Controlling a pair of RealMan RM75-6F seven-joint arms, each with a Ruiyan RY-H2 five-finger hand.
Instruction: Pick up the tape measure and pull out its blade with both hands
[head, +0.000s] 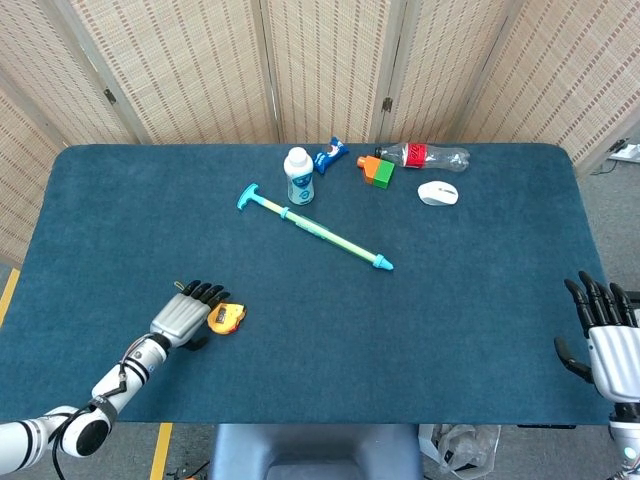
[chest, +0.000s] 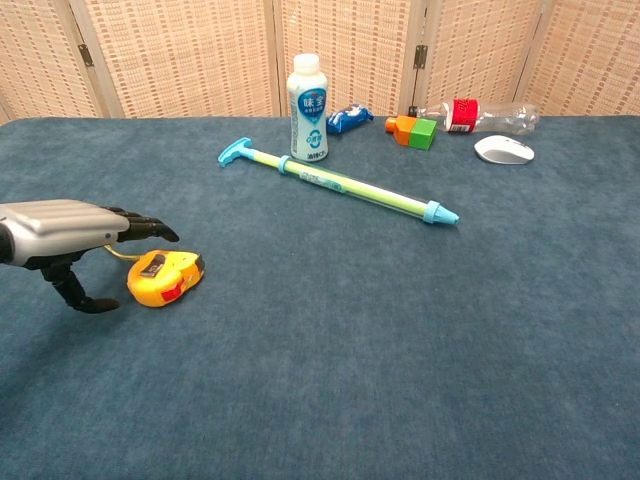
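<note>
The yellow and orange tape measure (head: 226, 318) (chest: 164, 277) lies flat on the blue table at the front left, a thin yellow strap trailing behind it. My left hand (head: 183, 317) (chest: 75, 237) hovers just to its left, fingers stretched out by its far edge and thumb hanging down apart from them; it holds nothing. My right hand (head: 602, 325) stands at the table's right front edge, fingers spread and pointing forward, empty. The chest view does not show the right hand.
A long green and blue pump toy (head: 316, 229) (chest: 340, 184) lies diagonally mid-table. At the back stand a white bottle (head: 299, 175), a blue wrapper (head: 329, 155), orange and green blocks (head: 377, 170), a lying clear bottle (head: 424, 156) and a white mouse (head: 438, 193).
</note>
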